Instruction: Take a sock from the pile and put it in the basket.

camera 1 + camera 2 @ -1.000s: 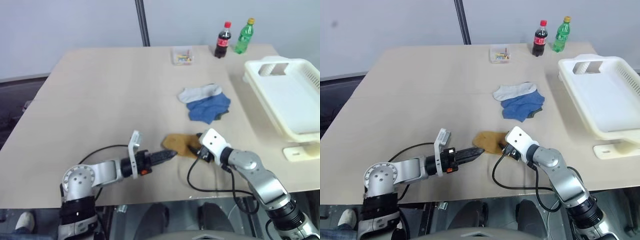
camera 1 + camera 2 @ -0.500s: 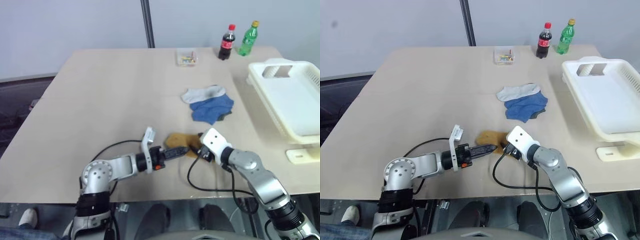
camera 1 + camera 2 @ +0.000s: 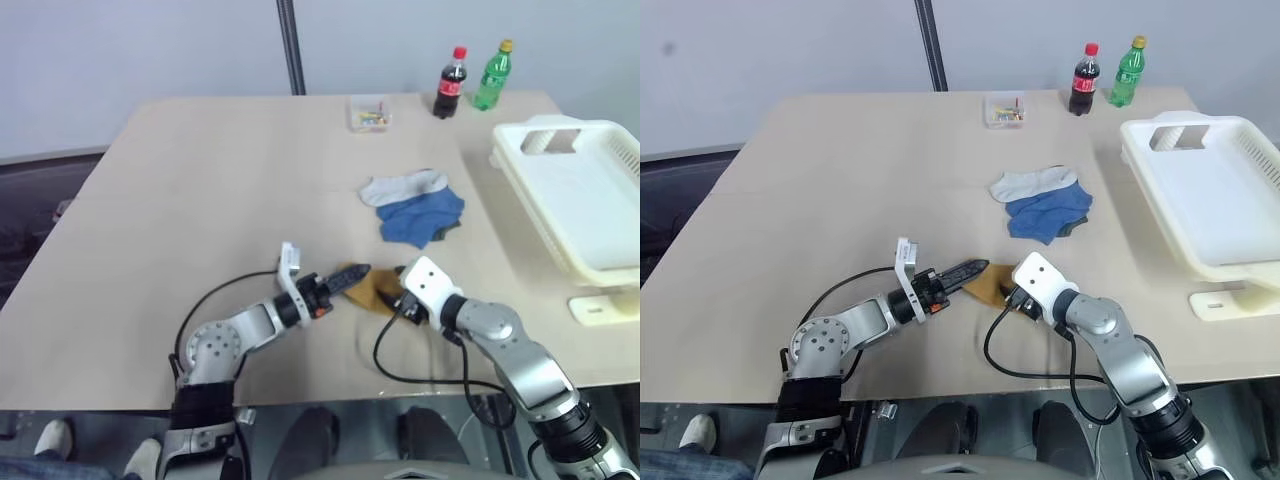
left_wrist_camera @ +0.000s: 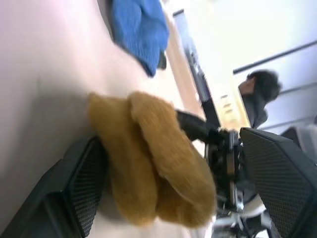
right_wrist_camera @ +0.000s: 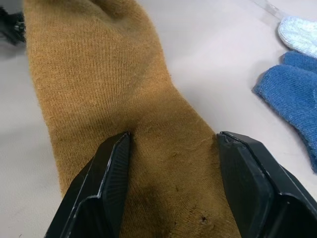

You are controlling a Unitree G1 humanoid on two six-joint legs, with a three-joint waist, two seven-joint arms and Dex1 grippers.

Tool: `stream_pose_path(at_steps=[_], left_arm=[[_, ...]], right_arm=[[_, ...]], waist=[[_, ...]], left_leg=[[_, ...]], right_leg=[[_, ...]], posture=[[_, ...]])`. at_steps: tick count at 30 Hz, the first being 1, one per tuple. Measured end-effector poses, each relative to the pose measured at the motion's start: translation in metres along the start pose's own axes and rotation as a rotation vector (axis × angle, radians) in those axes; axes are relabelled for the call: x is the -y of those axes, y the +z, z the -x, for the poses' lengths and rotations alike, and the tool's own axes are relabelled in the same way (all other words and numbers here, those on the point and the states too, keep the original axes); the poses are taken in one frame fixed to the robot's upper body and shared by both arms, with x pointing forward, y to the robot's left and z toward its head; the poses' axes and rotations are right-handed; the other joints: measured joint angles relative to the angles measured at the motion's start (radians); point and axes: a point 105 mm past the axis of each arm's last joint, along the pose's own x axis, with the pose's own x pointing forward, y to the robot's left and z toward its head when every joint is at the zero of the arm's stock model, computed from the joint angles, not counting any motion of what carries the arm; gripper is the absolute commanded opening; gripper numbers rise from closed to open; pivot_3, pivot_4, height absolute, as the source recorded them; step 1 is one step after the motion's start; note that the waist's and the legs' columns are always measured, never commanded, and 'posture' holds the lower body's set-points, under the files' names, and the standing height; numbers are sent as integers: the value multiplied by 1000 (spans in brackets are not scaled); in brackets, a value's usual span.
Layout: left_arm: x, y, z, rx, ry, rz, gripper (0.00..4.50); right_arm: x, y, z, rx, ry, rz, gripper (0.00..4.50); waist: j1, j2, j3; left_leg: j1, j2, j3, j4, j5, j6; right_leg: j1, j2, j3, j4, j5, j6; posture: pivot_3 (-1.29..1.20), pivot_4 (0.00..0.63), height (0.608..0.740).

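Observation:
A mustard-yellow sock (image 3: 375,290) lies apart from the pile (image 3: 415,205), near the table's front edge. My left gripper (image 3: 358,274) points level at the sock's left end and is open, with the fabric between its fingers (image 4: 84,188). My right gripper (image 5: 173,136) sits over the sock's right end, open, its pads (image 5: 114,178) resting on the fabric on either side. The pile holds a pale grey sock (image 3: 402,186) and a blue one (image 3: 422,218), further back. The white basket (image 3: 580,195) stands at the table's right edge.
A cola bottle (image 3: 451,82), a green bottle (image 3: 489,75) and a small clear box (image 3: 368,112) stand at the back of the table. A pole (image 3: 290,45) rises behind it. A person (image 4: 257,94) is beyond the table in the left wrist view.
My left arm has reached right and forward, bringing its open fingers from short of the mustard sock onto its left end. The right gripper and the sock have stayed put.

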Motion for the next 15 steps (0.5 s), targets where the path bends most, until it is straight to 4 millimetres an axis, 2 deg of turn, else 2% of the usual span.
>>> stream_pose_path(at_steps=[8, 13, 15], left_arm=[[11, -4, 4, 6, -101, 63, 4459], [33, -8, 8, -36, -232, 60, 4459], [35, -10, 6, -48, -246, 63, 4459]], right_arm=[[0, 3, -1, 12, 5, 10, 2897], [1, 4, -3, 20, 6, 12, 2897], [1, 5, -4, 23, 6, 12, 2897]], waist=[[-1, -3, 7], [-2, -4, 9], [-2, -4, 9]], left_leg=[[-1, 0, 0, -1, 0, 0], [-1, 0, 0, -2, 0, 0], [-1, 0, 0, -2, 0, 0]], right_leg=[[-1, 0, 0, -1, 0, 0], [-1, 0, 0, -1, 0, 0], [-1, 0, 0, -1, 0, 0]], posture=[[0, 150, 740], [0, 150, 740], [0, 150, 740]])
